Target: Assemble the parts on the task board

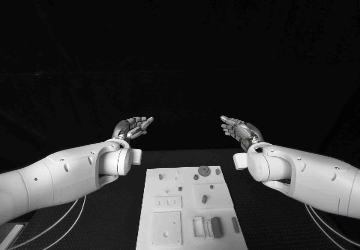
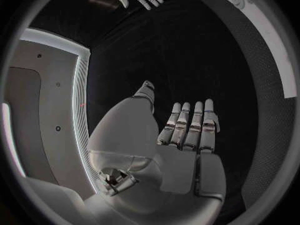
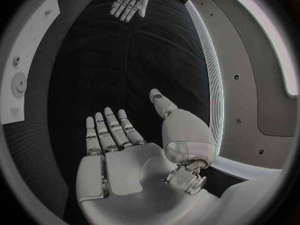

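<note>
The left robot hand (image 1: 132,127) and right robot hand (image 1: 241,129) hung empty past the counter's (image 1: 120,208) far edge, fingers straight and loosely apart. The board (image 1: 191,211) lay mid-counter, its near end cut off; its parts (image 1: 216,227) were too small to identify.

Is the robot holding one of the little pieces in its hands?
No: in the head view the left hand and the right hand are raised past the task board, palms empty, fingers apart.
</note>
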Controlling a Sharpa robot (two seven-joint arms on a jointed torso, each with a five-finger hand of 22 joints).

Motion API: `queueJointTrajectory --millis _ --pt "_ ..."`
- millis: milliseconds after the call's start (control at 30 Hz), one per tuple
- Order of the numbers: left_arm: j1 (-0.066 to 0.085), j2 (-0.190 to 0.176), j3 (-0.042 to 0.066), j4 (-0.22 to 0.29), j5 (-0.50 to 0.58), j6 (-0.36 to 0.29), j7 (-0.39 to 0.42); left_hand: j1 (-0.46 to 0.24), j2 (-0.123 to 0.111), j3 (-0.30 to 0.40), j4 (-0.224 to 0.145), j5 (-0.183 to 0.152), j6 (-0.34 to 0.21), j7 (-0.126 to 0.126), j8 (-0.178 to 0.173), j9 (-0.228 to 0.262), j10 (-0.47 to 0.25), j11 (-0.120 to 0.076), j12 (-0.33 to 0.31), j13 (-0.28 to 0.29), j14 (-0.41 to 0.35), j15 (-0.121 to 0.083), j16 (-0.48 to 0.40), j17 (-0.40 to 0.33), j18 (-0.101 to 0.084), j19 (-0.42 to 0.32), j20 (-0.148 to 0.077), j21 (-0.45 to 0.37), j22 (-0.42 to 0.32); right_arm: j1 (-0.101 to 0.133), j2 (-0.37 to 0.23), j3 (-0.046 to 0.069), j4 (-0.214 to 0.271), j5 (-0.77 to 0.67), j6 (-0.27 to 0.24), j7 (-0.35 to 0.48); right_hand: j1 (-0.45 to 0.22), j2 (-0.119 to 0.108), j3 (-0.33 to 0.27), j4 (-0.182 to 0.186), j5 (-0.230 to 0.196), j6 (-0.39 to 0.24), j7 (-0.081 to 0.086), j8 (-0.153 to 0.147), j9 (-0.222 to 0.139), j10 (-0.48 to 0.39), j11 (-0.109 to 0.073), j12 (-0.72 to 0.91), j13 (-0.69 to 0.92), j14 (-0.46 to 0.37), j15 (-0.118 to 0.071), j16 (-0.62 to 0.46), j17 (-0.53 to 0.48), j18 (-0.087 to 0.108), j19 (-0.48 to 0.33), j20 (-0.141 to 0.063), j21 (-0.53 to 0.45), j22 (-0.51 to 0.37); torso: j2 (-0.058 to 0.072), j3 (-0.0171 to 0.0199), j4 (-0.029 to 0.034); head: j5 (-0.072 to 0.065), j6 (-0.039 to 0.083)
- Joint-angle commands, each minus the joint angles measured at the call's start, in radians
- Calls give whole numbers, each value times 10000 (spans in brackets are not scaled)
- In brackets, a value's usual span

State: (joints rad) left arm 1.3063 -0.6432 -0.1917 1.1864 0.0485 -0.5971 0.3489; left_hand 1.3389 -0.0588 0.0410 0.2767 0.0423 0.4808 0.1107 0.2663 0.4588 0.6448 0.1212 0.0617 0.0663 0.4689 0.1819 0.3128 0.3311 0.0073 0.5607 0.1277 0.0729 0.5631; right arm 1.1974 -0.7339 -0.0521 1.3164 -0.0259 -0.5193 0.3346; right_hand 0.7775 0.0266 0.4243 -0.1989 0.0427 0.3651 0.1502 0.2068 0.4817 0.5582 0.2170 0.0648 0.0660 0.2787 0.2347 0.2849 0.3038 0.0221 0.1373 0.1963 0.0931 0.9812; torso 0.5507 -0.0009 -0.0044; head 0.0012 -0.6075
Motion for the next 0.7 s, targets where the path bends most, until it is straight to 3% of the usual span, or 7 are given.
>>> queueJointTrajectory --millis 33,167,267,433,467,633,700 --pt "327 204 -194 -537 425 1435 -1031 463 -19 14 149 73 224 19 134 159 248 46 63 35 220 35 129 120 -73 257 34 59 202 275 101 -76 -508 -568 2375 -1402 473 -2 224 -237 57 454 935 323 416 747 196 157 84 758 249 658 597 -55 348 195 342 1340 -1 -1 -1 -2 3" --pt "607 357 -398 -959 511 1739 -1282 472 -20 10 147 74 237 51 147 164 275 65 70 40 276 53 169 148 -73 278 17 81 229 552 189 -170 -988 -707 3153 -1898 762 -33 357 -548 59 726 1058 498 507 1131 346 301 135 1373 447 1018 802 151 1281 142 873 3482 -1 -1 -1 -2 3" --pt "690 402 -458 -1083 536 1829 -1356 510 20 19 142 75 298 158 185 180 409 133 120 64 428 79 264 202 -70 364 -32 140 277 693 234 -218 -1232 -778 3549 -2151 1051 -79 512 -828 62 971 1097 638 537 1474 406 432 179 1842 508 1227 873 432 1959 16 1118 3459 -1 -1 -1 -2 3" --pt "693 404 -461 -1088 537 1832 -1358 880 68 101 109 91 775 572 428 267 1252 518 476 214 1289 233 729 416 30 903 -230 434 438 794 267 -253 -1406 -829 3832 -2331 1990 -380 793 -951 64 1667 996 989 608 2424 290 823 325 2821 238 1629 995 811 2901 -102 1344 3363 -1 -1 -1 -2 3" --pt "692 -1 -463 -727 330 2621 -1242 1051 63 152 85 86 973 690 522 300 1537 602 606 266 1687 211 931 502 172 1231 -254 606 511 746 633 -251 -2495 -7425 3445 -2108 2191 -493 813 -927 70 1805 985 1048 614 2663 206 923 364 3002 174 1692 1010 873 3068 -116 1375 3343 -63 -38 -22 164 -300" --pt "693 -247 -464 -389 -565 3031 -1184 2089 129 573 69 306 2116 967 949 365 2784 711 1099 422 3015 -10 1450 745 633 2239 -420 1067 690 745 657 -251 -2443 -9324 2788 -2383 2748 -804 756 -962 67 2663 927 1392 666 3746 -201 1336 564 3954 -169 2020 1123 1162 3903 -157 1521 3240 -13 -18 -6 167 -308" --pt "694 -335 -464 -234 -728 3291 -1147 2338 108 644 97 305 2371 908 963 299 3087 645 1154 415 3343 -132 1524 811 657 2498 -506 1157 721 744 728 -250 -2540 -9900 2483 -2404 2982 -746 818 -961 100 3299 688 1704 784 4526 -525 1705 764 4715 -477 2386 1293 1369 4528 -222 1730 3235 29 -20 0 174 -349"
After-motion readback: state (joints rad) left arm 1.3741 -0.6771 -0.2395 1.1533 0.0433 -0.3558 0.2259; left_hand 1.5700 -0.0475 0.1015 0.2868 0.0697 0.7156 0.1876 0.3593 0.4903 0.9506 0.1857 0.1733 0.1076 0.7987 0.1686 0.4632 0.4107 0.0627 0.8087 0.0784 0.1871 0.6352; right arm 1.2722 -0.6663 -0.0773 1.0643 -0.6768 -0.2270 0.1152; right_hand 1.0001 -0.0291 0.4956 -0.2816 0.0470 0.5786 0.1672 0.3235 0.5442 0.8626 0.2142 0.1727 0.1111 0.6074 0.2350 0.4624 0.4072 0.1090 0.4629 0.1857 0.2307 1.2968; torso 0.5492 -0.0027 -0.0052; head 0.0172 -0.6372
